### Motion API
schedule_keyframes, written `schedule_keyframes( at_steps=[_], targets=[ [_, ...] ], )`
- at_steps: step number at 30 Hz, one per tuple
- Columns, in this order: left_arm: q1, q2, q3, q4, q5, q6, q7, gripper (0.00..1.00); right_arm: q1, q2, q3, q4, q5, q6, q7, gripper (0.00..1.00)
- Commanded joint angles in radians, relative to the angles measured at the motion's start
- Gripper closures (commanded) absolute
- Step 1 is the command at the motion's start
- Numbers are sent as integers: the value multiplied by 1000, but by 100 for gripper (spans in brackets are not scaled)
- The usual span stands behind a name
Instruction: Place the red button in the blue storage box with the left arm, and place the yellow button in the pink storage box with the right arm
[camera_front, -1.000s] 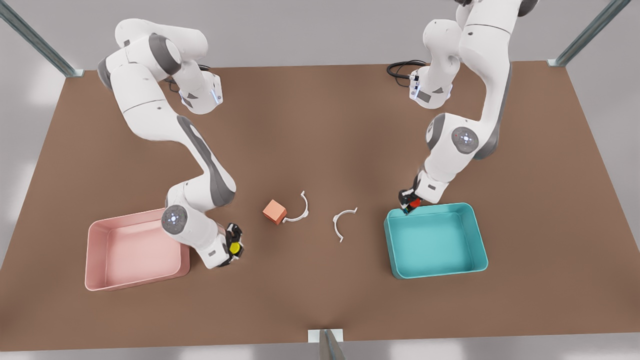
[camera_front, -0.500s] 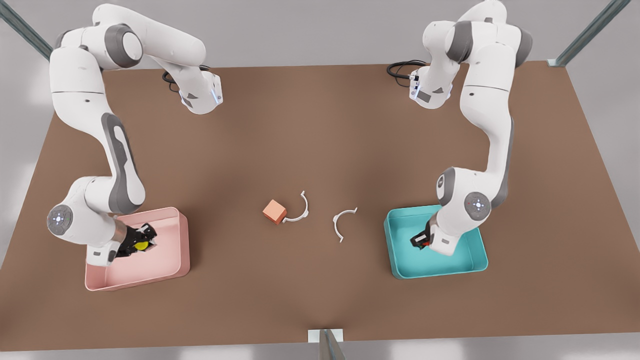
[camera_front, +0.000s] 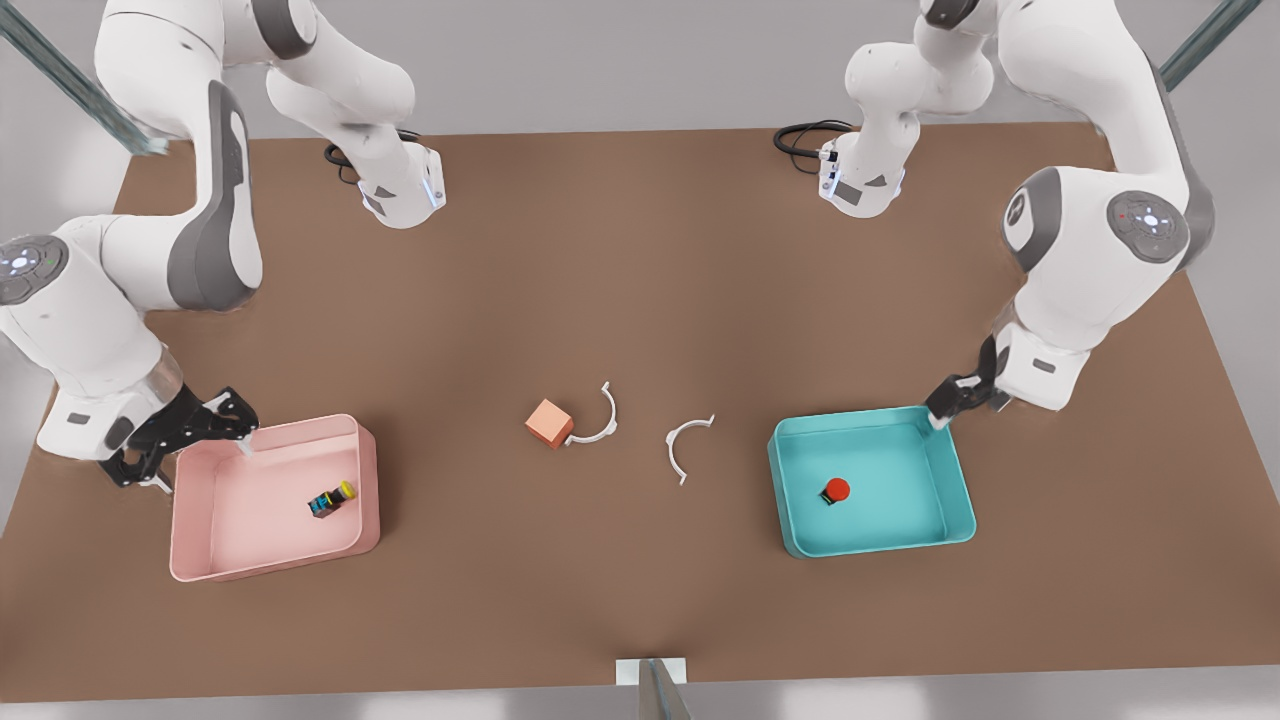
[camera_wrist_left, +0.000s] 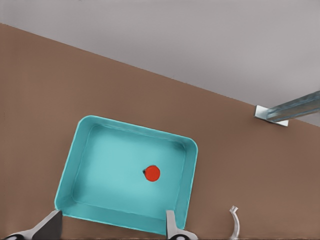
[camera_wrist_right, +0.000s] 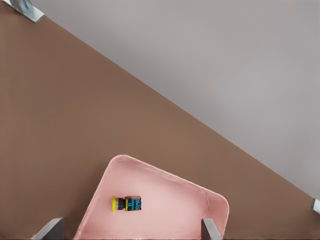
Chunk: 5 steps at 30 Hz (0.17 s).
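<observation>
The red button (camera_front: 835, 490) (camera_wrist_left: 151, 173) stands on the floor of the blue storage box (camera_front: 870, 545) (camera_wrist_left: 70, 165) at the front view's right. My left gripper (camera_front: 955, 400) (camera_wrist_left: 111, 225) hangs open and empty above that box's far right corner. The yellow button (camera_front: 333, 497) (camera_wrist_right: 126, 204) lies on its side inside the pink storage box (camera_front: 270, 560) (camera_wrist_right: 165, 172) at the front view's left. Over the pink box's far left corner, my right gripper (camera_front: 200, 465) (camera_wrist_right: 130, 230) is raised, open and holding nothing.
A salmon-orange cube (camera_front: 549, 423) sits mid-table beside a white curved clip (camera_front: 598, 420); a second clip (camera_front: 685, 445) lies to its right. Both arm bases and a black cable (camera_front: 800, 135) stand along the table's far edge.
Both grippers have opened and let go of their buttons, which now rest in the boxes. Each arm has lifted and pulled back toward its box's outer far corner.
</observation>
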<state>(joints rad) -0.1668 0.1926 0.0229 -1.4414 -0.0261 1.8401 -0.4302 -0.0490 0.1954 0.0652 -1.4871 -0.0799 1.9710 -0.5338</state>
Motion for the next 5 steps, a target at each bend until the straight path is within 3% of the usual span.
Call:
schedule_keyframes(
  at_steps=[1,2,3,5],
  targets=[
    [26,-38,-14,4,41,-303,353,0,18,-122,-39,-132,-9,-221,563,0],
    [26,-35,-14,6,41,-301,355,0,20,-99,-35,-98,-11,-271,575,0],
    [26,-35,-14,6,41,-300,355,0,20,1,-13,88,-4,-458,568,0],
    [24,-33,-14,6,41,-300,355,0,20,6,-1,128,2,-489,564,0]
  ],
)
